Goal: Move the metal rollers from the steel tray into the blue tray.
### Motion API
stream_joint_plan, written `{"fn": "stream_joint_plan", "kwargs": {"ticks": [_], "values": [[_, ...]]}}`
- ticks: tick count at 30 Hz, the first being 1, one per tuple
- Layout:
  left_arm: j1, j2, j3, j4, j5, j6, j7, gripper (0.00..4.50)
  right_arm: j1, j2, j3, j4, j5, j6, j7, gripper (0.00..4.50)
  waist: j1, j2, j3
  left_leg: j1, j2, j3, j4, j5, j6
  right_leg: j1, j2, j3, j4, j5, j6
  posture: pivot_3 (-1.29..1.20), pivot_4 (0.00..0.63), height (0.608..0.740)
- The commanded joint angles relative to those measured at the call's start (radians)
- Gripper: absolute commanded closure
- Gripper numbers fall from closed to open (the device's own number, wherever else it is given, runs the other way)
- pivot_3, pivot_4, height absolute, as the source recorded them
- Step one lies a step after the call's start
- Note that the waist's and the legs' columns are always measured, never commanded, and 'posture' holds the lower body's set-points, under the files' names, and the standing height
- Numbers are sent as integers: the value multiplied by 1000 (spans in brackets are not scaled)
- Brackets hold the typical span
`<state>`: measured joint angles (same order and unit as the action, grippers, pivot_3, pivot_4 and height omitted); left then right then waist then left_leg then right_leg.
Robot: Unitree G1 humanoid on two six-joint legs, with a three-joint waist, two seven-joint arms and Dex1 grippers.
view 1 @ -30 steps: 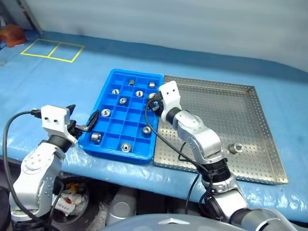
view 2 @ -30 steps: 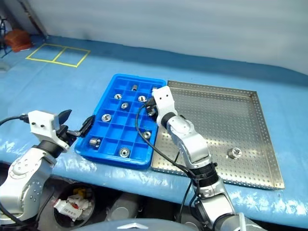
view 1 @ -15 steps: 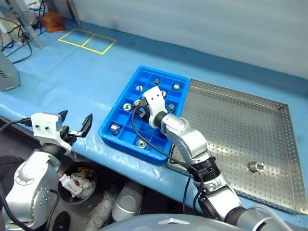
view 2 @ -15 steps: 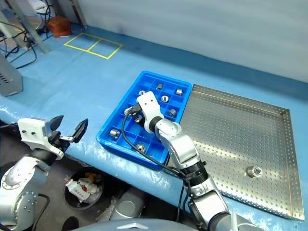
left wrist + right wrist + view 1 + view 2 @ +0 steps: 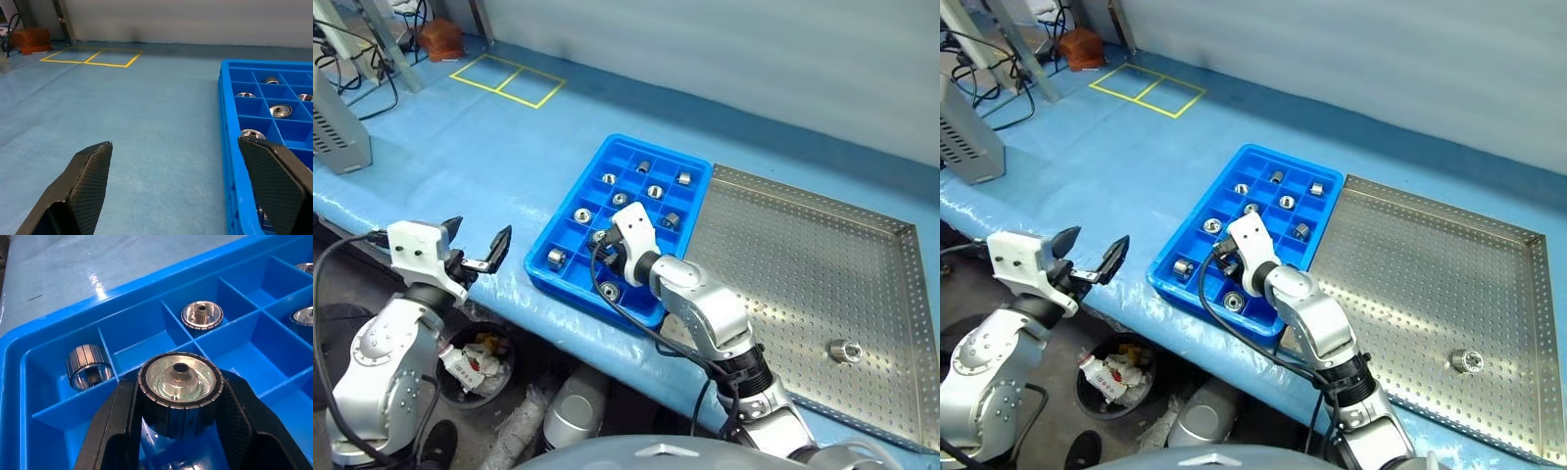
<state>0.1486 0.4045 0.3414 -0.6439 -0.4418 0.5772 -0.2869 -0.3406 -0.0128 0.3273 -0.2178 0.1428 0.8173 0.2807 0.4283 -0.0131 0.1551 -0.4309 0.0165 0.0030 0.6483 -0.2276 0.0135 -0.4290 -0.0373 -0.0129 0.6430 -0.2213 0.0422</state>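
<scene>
Since the earlier frame, the right pincer [image 5: 178,431] has been carried from the blue tray's [image 5: 570,230] far edge, beside the steel tray [image 5: 862,245], to its near cells. A roller [image 5: 179,390] is pinched in it, just above an empty cell. The left pincer [image 5: 475,250] is spread wide, apart from the blue tray, off the worktop's [image 5: 460,147] edge. One roller [image 5: 845,350] is left in the steel tray. The placing step is judged in hand; lowering and release are called for next.
</scene>
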Motion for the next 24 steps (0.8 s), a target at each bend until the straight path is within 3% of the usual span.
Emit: {"fn": "stream_joint_plan", "kwargs": {"ticks": [1,14,22,24], "values": [[-12,13,-3,-7,1,-12,-8,0,-3,9,16,-25,7,-7,7,2795,-1,0,0,0,1,0,0,1,1,0,1,0,0,0,0,502,150,740],[-15,25,-2,-25,-4,1,-10,0,-54,53,24,58,0,-57,11,2795,-1,0,0,0,12,-3,1,-2,-6,2,15,0,2,-4,-6,523,150,740],[-38,26,-31,-28,-12,8,-14,0,-50,57,0,26,14,-55,15,190,-1,0,0,0,12,-4,1,-2,-7,1,15,0,2,-4,-7,492,150,740],[-52,27,-48,-17,-13,9,-21,0,-36,49,-12,-23,19,-40,8,53,-2,0,0,0,12,-4,1,-2,-7,1,15,0,2,-4,-7,450,150,740]]}}
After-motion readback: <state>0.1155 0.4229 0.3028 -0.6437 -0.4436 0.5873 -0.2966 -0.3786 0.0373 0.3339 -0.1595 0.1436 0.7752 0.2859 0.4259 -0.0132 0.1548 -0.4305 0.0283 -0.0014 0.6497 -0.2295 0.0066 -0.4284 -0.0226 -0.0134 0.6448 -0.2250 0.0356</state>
